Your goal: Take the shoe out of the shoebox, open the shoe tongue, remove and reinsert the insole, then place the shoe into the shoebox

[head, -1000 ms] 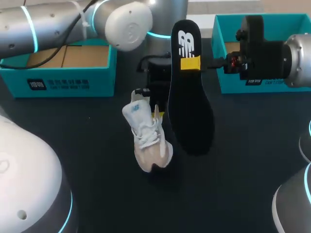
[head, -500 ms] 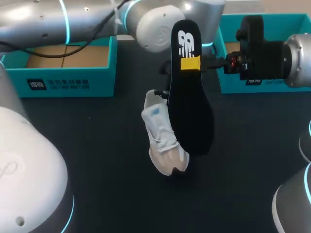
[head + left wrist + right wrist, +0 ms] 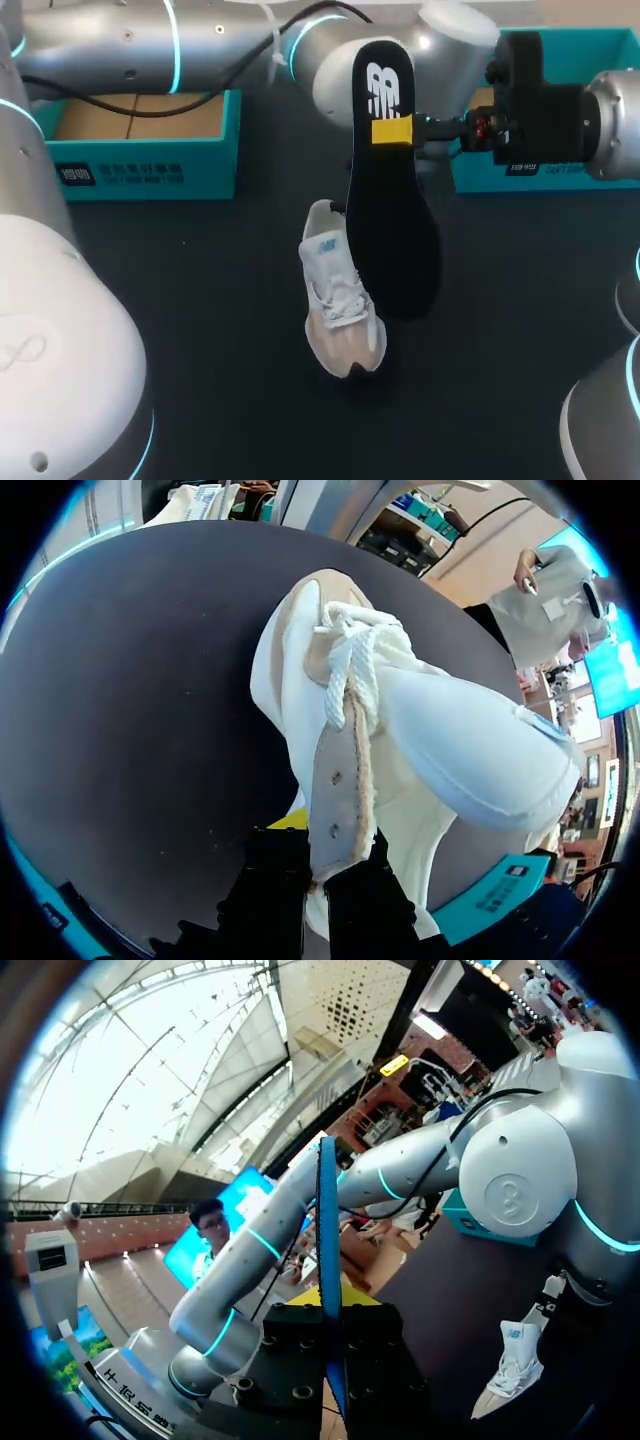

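Step in hand: reinserting, by my reading. The insole is out and the shoe is waiting beside it.
Right jaws: my right gripper (image 3: 392, 131) is clamped flat on the black insole (image 3: 385, 220) near its heel end. The right wrist view shows it edge-on between the fingers.
Insole: it hangs in the air at the middle of the head view, heel at 12 o'clock and toe at 6 o'clock.
Left jaws: my left gripper (image 3: 318, 880) is closed down to a narrow gap, pinching the suede lace strip of the white shoe (image 3: 400, 730). In the head view the insole hides these fingers.
Shoe: it sits just at 7 o'clock of the insole's toe, with its own toe aimed at 6 o'clock, over the dark table (image 3: 200, 300). I cannot tell whether it rests there.
Shoebox: one teal shoebox (image 3: 140, 170) is at 10 o'clock and another teal box (image 3: 455, 60) is at 2 o'clock, both well apart from the shoe.
Doing it well: turn the shoe's mouth up toward the insole and keep the tongue pulled clear. Lead with the insole's toe at a shallow slant and slide it along the sole.
Watch for: the insole buckling against the laces, or my thin pinch slipping off the strip.
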Controlling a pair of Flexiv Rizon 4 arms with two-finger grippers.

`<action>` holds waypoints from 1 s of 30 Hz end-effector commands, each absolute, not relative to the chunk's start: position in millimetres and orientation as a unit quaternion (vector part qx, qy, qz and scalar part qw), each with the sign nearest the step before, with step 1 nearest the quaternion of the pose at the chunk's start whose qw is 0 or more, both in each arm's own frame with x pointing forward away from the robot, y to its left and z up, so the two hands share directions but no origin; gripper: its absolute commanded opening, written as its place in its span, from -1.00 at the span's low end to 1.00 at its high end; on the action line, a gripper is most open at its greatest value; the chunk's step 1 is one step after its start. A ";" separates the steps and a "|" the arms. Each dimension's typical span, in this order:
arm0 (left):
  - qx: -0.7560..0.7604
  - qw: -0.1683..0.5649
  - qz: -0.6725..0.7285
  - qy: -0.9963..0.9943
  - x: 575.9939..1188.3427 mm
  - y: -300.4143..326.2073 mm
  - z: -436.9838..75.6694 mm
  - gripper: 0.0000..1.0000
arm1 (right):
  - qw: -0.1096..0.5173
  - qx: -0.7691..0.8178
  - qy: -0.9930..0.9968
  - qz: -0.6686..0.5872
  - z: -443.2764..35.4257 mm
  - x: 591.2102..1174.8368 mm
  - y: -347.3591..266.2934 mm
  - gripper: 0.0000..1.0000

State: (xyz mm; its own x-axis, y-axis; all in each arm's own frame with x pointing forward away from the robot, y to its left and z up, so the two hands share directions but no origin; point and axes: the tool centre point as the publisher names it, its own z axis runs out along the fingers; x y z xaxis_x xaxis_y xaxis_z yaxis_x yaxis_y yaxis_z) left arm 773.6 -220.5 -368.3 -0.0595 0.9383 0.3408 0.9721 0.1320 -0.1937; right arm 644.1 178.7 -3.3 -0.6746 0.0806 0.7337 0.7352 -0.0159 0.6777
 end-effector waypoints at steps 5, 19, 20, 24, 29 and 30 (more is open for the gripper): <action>-0.677 0.198 -0.044 -0.708 767.0 -226.8 -381.2 -1.00 | 0.256 -0.313 -0.654 -0.640 -3.4 645.4 181.2 -1.00; -0.713 0.158 -0.012 -0.684 764.8 -224.5 -359.2 1.00 | 0.256 -0.313 -0.654 -0.640 -3.4 645.4 181.2 -1.00; -0.712 0.154 -0.005 -0.685 766.2 -225.3 -355.3 1.00 | 0.256 -0.313 -0.654 -0.640 -3.4 645.4 181.2 -1.00; -0.698 0.126 0.026 -0.705 780.3 -233.0 -339.0 1.00 | 0.256 -0.313 -0.654 -0.640 -3.4 645.4 181.2 -1.00; -0.688 0.077 0.073 -0.718 794.5 -241.9 -313.5 1.00 | 0.256 -0.313 -0.654 -0.640 -3.4 645.4 181.2 -1.00; -0.686 0.073 0.079 -0.720 797.5 -243.0 -309.5 1.00 | 0.256 -0.313 -0.654 -0.640 -3.4 645.4 181.2 -1.00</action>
State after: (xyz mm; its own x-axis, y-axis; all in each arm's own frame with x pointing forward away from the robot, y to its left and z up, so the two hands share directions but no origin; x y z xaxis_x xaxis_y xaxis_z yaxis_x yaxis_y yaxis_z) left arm 794.8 -254.8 -322.3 -0.0271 0.9950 0.0957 0.9759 0.0471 -0.2129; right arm 644.1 178.7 -3.3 -0.6746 0.0806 0.7337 0.7352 -0.0159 0.6777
